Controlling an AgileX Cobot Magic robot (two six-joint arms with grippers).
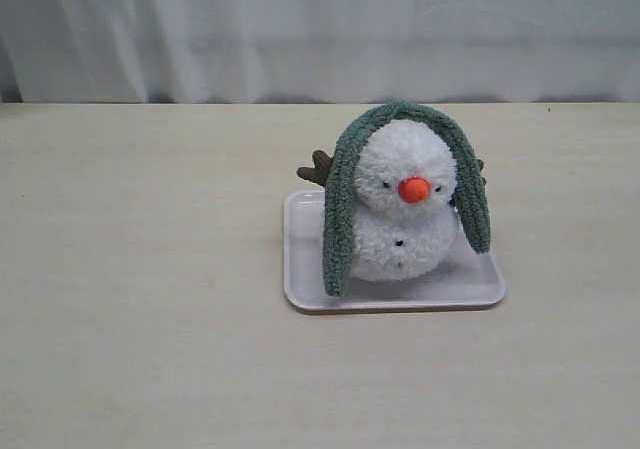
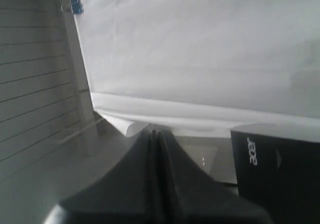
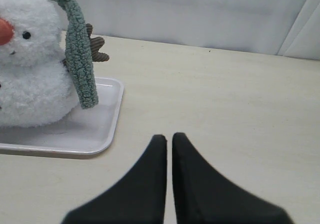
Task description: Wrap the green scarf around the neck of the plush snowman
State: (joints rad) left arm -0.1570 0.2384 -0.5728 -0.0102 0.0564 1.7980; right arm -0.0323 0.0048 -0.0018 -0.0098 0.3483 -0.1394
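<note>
- Right wrist view: right gripper (image 3: 167, 136) noted with black jaws pressed together, nothing pinched, hovering over bare table (image 3: 225, 109) just beside the tray (image 3: 100, 134).
- Left gripper (image 2: 154, 130) likewise closed up and empty, pointed away from the work, toward a white backdrop (image 2: 200, 44).
- Snowman (image 1: 405, 169) seated upright on the tray, facing the exterior camera. Two brown arms are seen, one at each side.
- Scarf (image 1: 338, 219) laid over the top of the head, not round the neck. One end hangs down each side, the longer reaching the tray, the shorter hanging clear.
- Handling, judged: scarf expected to be limp, light and fuzzy, easily pinched without slipping. It is best taken near a hanging end. Nothing fragile is noted.
- Snowman judged soft and very light, likely to be tipped or dragged across the smooth tray if the scarf is pulled hard.
- Writing: "acer" read in white on a dark box (image 2: 275, 174), left wrist view, farther off. No other label made out.
</note>
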